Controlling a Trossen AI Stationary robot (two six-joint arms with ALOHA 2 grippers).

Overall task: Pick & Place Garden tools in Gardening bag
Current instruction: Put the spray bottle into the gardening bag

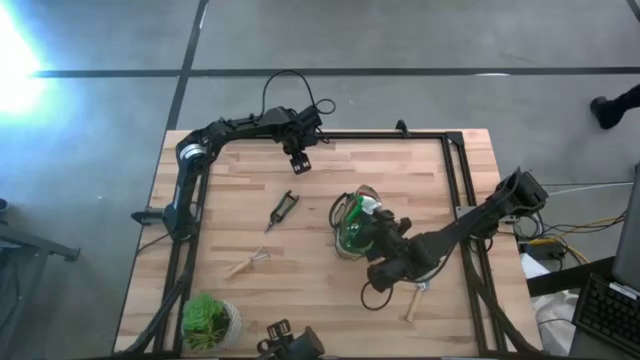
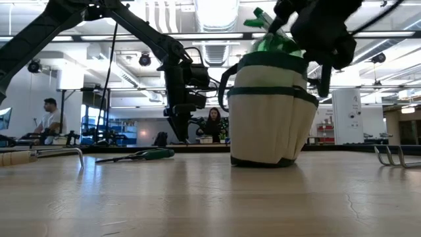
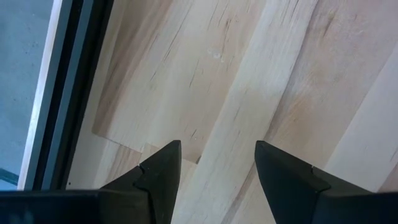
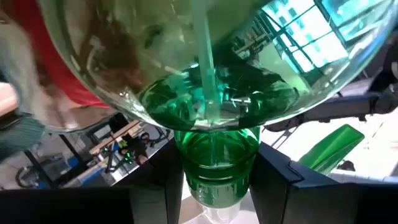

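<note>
Green spray bottle (image 4: 214, 124) gripped at neck by right gripper (image 4: 214, 180), over bag (image 1: 352, 222) mid-table; pruners (image 1: 284, 208) and fork (image 1: 248, 263) lying left of bag; rake (image 2: 396, 157) near right; left gripper (image 1: 298, 160) parted, empty, near far edge; plant (image 1: 208, 318) at near left corner.
</note>
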